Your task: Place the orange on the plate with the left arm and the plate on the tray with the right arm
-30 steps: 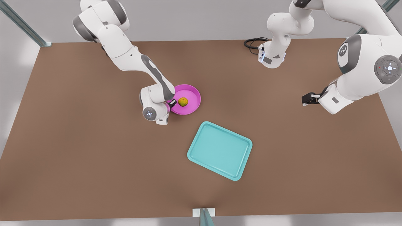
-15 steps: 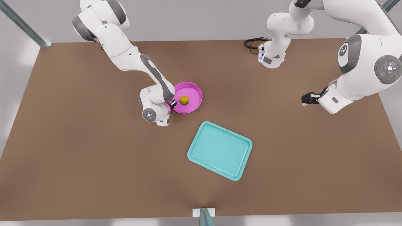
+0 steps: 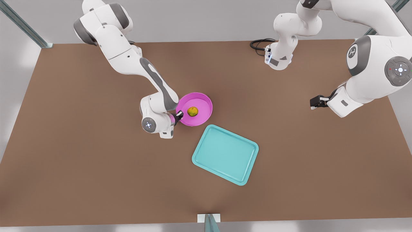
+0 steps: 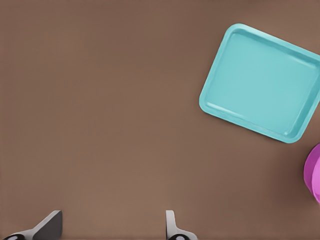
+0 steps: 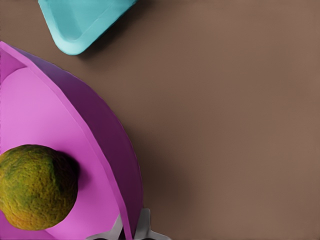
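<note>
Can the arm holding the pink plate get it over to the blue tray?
Probably yes. The right gripper is shut on the plate rim, the orange rides inside, and the tray lies close by with bare table between.

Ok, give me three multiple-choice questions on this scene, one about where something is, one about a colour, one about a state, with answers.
1. Where is the orange? A on the bare table; B in the plate; C in a hand's grip.
2. What colour is the tray? A teal; B red; C white.
3. The right hand is: A open; B shut on the plate's rim; C shut on the orange.
Answers: 1 B, it lies on the pink dish. 2 A, plainly teal. 3 B, the right wrist view shows its fingers pinching the rim; the left hand waits open.
</note>
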Controlling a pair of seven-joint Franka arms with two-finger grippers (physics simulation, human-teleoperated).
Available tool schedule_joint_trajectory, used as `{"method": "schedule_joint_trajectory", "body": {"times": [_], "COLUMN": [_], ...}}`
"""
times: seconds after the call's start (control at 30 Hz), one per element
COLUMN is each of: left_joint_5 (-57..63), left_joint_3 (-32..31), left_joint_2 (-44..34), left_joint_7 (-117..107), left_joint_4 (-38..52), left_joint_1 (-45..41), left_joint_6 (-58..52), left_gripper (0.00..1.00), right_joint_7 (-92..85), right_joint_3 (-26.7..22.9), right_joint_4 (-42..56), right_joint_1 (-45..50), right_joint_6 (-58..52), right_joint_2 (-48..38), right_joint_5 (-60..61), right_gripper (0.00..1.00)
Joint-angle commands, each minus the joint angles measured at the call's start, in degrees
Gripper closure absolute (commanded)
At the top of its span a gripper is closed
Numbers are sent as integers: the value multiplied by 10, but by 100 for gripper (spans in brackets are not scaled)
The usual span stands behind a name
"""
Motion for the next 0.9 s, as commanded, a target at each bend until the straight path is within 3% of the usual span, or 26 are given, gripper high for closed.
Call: {"method": "schedule_joint_trajectory", "body": {"times": [0.0, 0.3, 0.87], "left_joint_5": [1, 1, 0], "left_joint_3": [0, 8, 8], "left_joint_2": [-1, -2, -2], "left_joint_7": [1, 5, 4], "left_joint_4": [0, 0, 0], "left_joint_1": [0, 2, 2], "left_joint_6": [3, 3, 2], "left_gripper": [0, 0, 0], "right_joint_7": [3, 54, 431], "right_joint_3": [-1, -14, -29], "right_joint_4": [17, 116, 428], "right_joint_1": [-2, -12, 46], "right_joint_6": [-5, -3, 19], "right_joint_2": [8, 46, 223], "right_joint_5": [-2, -1, -4], "right_gripper": [79, 79, 79]}}
